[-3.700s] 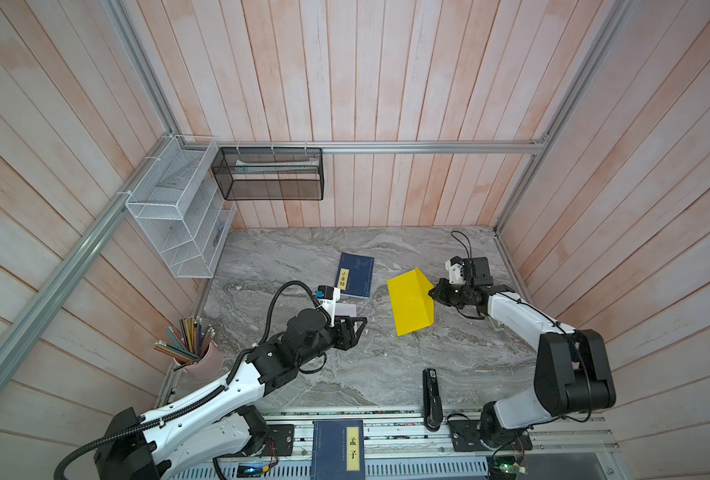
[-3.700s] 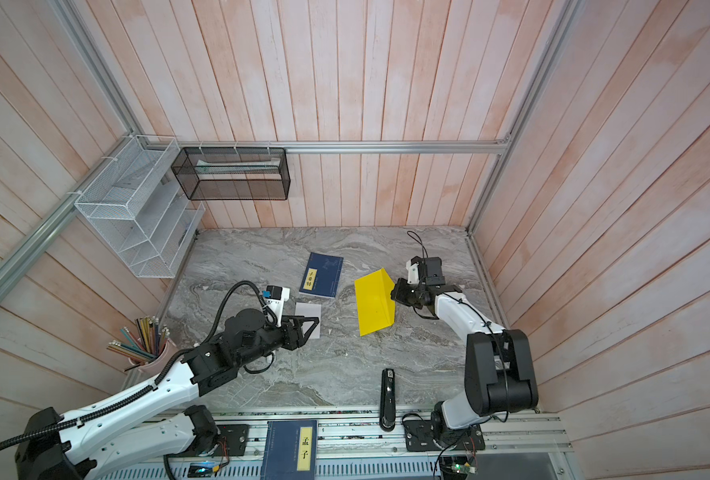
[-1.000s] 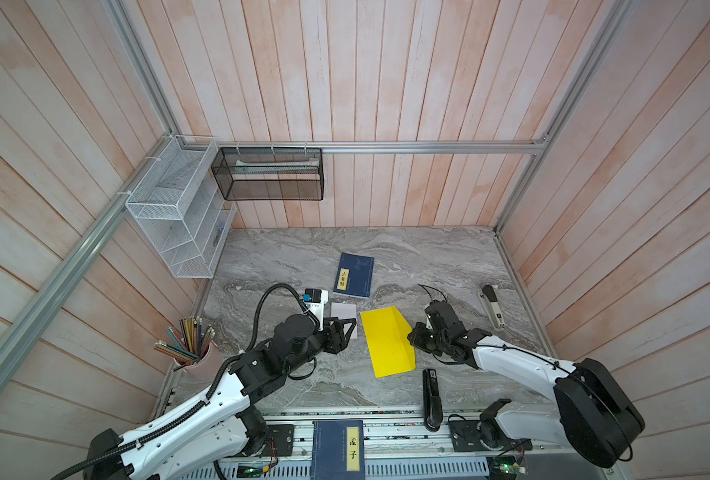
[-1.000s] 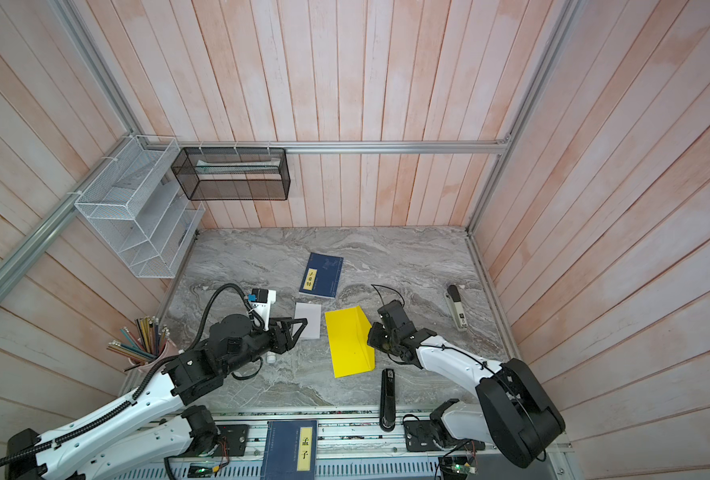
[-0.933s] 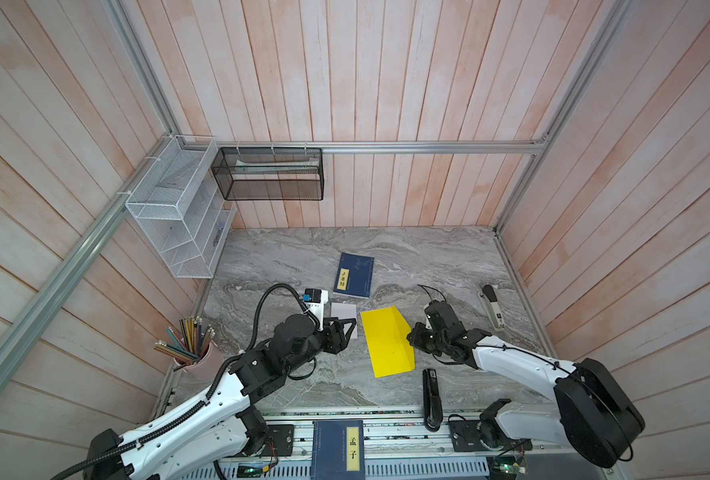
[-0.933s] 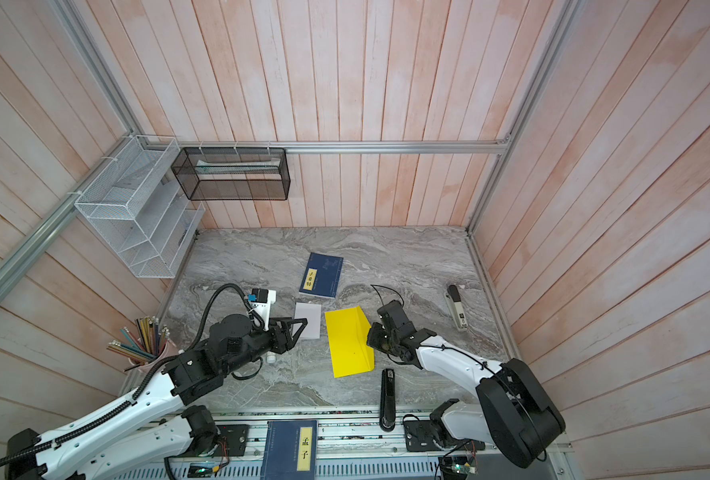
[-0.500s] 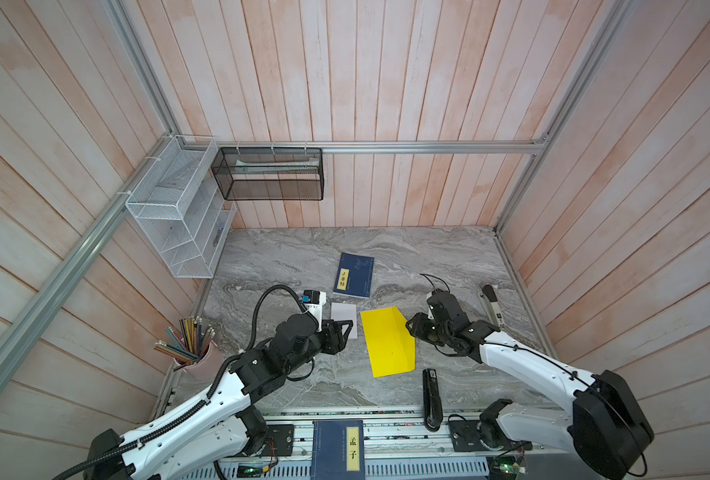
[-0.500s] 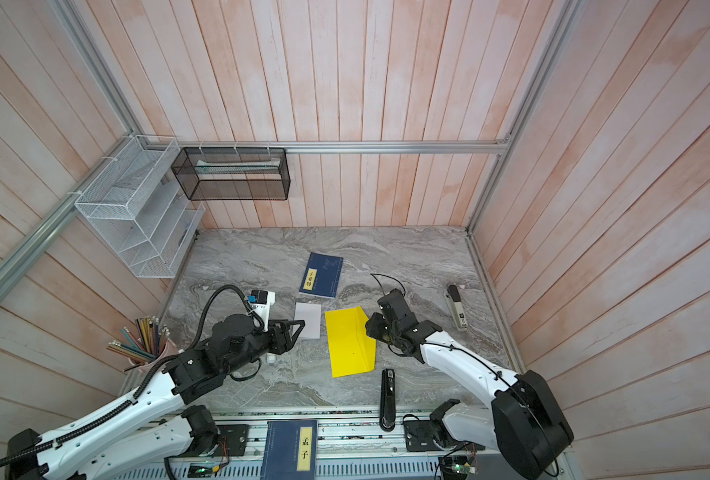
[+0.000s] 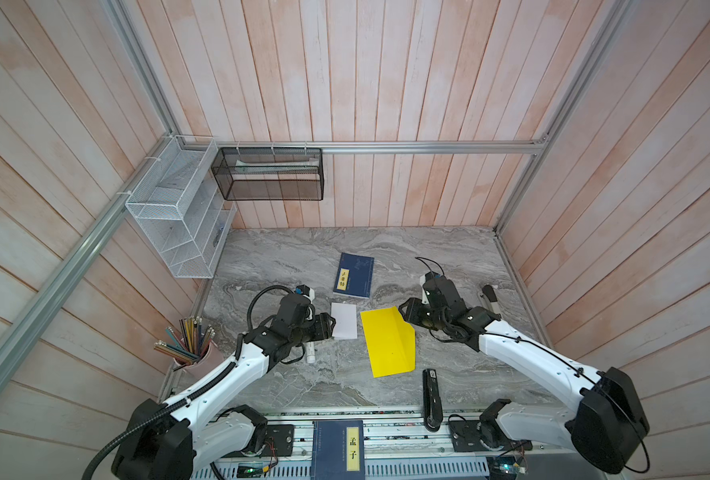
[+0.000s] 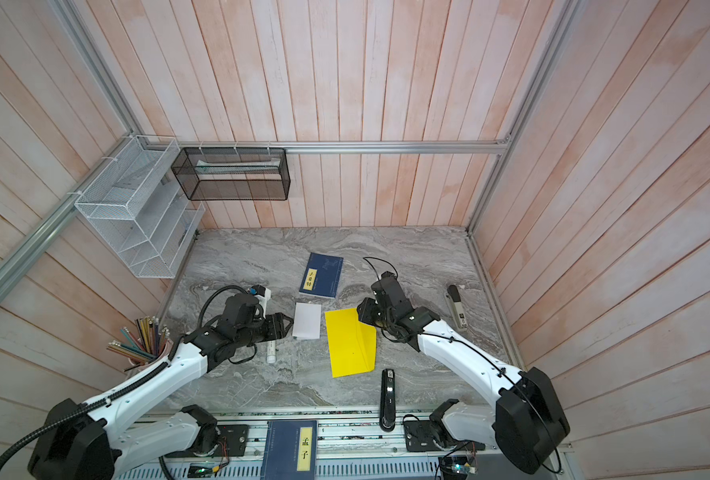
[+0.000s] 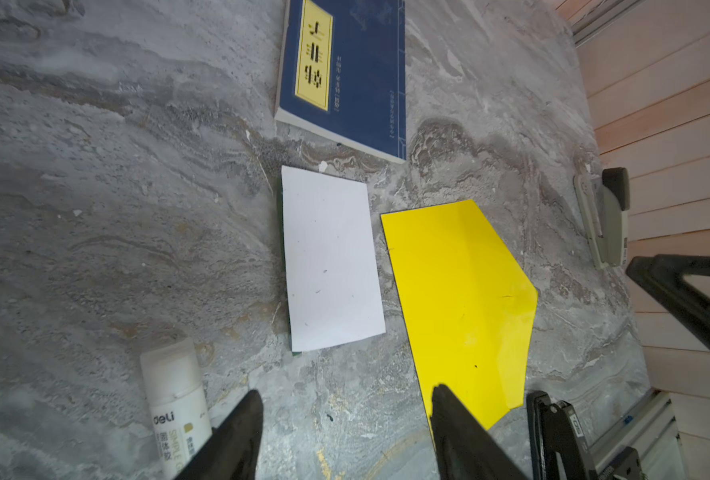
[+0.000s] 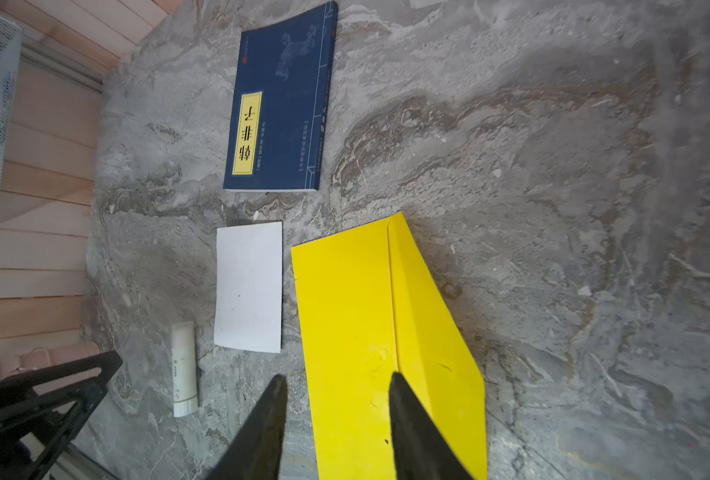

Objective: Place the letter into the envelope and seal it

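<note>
Grey veined marble tabletop fills the floor of a booth walled in pale pink wooden planks. Near its middle lies the envelope, a bright yellow flat paper rectangle with its trapezoid flap unfolded toward the right arm. Just beside it, on the left arm's side and apart from it by a thin strip of marble, lies the letter, a thin white paper sheet with a sliver of green showing along one edge.

Right gripper, black, hangs over the envelope's far flap corner with its jaws parted and nothing between them; whether a finger touches the paper cannot be told. Left gripper sits at the letter's left edge, jaws apart and empty.

Beyond the letter rests a dark blue book; the right wrist view shows its yellow label printed with the characters 韩非子. A second blue book at the front rail reads 孟子.

Only the wrist views make the white glue stick legible: "deli" and "SIMPLE". The left wrist view alone shows the grey stapler close up. Both top views show the pink cup of coloured pencils and wall-mounted wire baskets.
</note>
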You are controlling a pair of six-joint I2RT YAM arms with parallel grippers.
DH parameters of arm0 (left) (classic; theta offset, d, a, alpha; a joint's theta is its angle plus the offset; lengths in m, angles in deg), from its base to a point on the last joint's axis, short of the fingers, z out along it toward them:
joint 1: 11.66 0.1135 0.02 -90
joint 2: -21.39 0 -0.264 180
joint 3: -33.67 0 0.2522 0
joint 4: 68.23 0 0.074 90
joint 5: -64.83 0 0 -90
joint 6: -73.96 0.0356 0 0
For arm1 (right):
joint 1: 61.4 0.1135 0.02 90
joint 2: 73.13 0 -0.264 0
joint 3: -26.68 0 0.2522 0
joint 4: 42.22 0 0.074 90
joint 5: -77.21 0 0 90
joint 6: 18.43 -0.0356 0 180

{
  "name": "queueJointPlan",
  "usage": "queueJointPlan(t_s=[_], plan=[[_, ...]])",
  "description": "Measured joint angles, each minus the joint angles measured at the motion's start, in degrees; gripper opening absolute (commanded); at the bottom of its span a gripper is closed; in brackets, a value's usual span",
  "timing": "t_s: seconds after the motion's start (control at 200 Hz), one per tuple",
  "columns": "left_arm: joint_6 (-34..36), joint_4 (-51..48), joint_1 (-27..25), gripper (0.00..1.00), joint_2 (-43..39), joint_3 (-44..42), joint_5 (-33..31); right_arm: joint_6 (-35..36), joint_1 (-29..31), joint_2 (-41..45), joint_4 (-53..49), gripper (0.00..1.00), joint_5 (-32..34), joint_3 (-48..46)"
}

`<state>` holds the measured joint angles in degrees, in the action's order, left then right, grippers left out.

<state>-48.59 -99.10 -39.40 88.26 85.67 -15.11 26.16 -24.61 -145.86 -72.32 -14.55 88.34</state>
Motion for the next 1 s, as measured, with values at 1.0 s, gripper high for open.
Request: queueJointPlan(t_s=[1.0], plan=[[8.0,4.9,6.3,0.44,26.9,8.8,13.6,-1.6,4.8,-15.9,11.4,0.41,-7.8,1.9]])
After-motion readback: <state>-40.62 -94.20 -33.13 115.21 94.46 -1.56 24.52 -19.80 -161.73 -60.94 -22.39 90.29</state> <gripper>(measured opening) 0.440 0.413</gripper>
